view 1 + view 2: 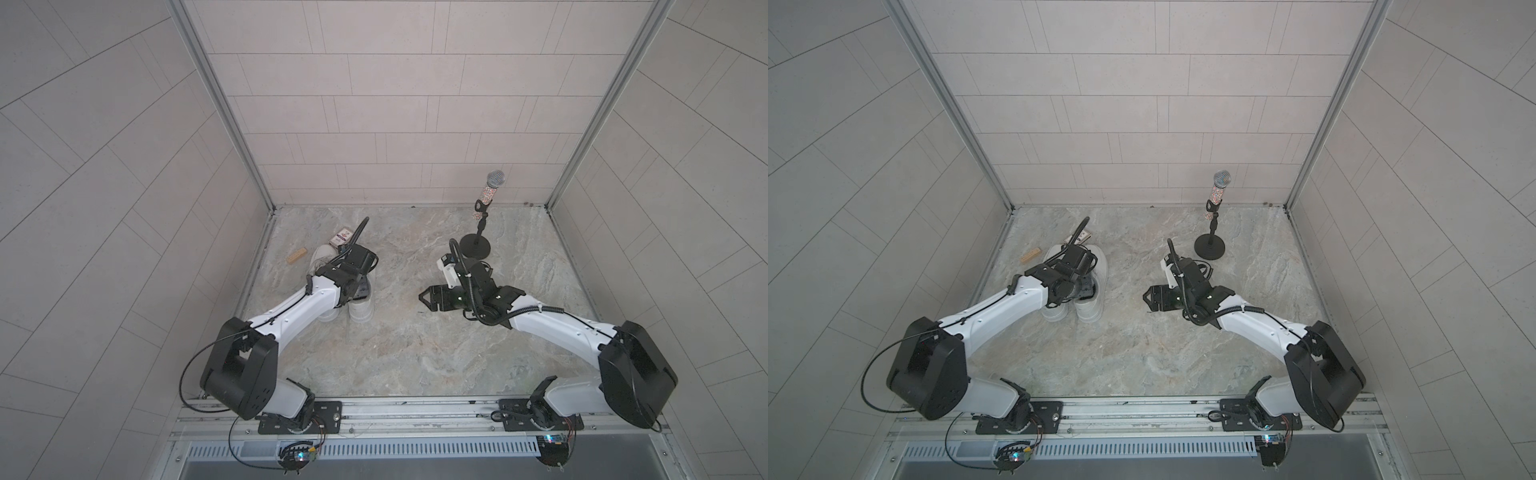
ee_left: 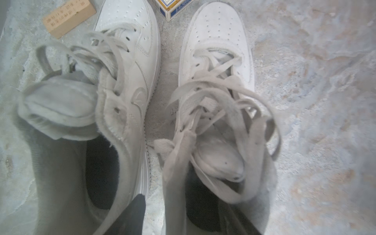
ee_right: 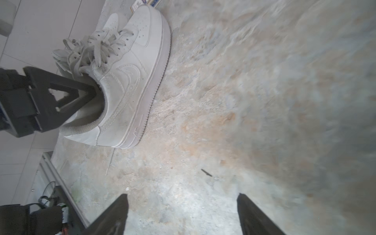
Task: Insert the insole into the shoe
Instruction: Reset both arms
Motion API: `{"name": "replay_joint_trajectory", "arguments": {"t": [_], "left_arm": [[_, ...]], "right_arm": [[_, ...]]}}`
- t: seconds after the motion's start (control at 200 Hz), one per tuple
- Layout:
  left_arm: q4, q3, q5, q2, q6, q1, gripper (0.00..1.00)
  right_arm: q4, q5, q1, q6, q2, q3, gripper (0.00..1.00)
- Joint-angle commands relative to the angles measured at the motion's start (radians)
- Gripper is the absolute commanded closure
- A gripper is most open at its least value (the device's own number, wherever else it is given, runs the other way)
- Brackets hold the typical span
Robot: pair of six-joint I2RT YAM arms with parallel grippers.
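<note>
A: Hard against the lens, bottom edge of the left wrist picture: the left gripper, fingers spread, nothing pinched between them. One dark finger sits by the collar of the second sneaker. Its partner is down in the heel opening of the shoe on the right of the frame.

B: And the insole?

A: There's a dark layer low in that opening, lower centre of the frame. I read that as the insole, inside the shoe. Whether it lies flat up to the toe, I can't tell, because the tongue and laces cover the front. The neighbour shows a dark floor too, so I'm hedging.

B: Right gripper?

A: The right gripper hangs wide open over bare counter, well apart from both shoes, holding nothing.

B: So nothing braces the shoe.

A: That's the danger. If the finger comes up rubbing the collar, the shoe could lift or skid, and it sits tight beside its twin, so both would shift. Those loose laces droop over the opening, and a loop catching a fingertip would drag the tongue in. A curled heel edge could ride back up with the finger.

B: Clutter?

A: A wooden block and a small box lie near the toes, upper left, and a shove forward meets them.
</note>
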Motion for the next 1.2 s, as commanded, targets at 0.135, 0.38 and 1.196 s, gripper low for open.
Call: {"name": "replay_joint_trajectory", "arguments": {"t": [0.135,0.38,1.196], "left_arm": [[0.131,0.121,-0.17,-0.079,0.123,0.046,0.0],[0.671,-0.172,-0.068,-0.065,0.42,0.331,0.08],[1.509,-0.62,0.155,0.151,0.589,0.458,0.0]], "right_arm": [[-0.089,0.342,-0.2,-0.08,-0.197,0.013,0.0],[0.342,0.552,-0.438,-0.408,-0.249,-0.155,0.0],[0.985,0.265,-0.614,-0.522,0.221,-0.416,0.0]]}}
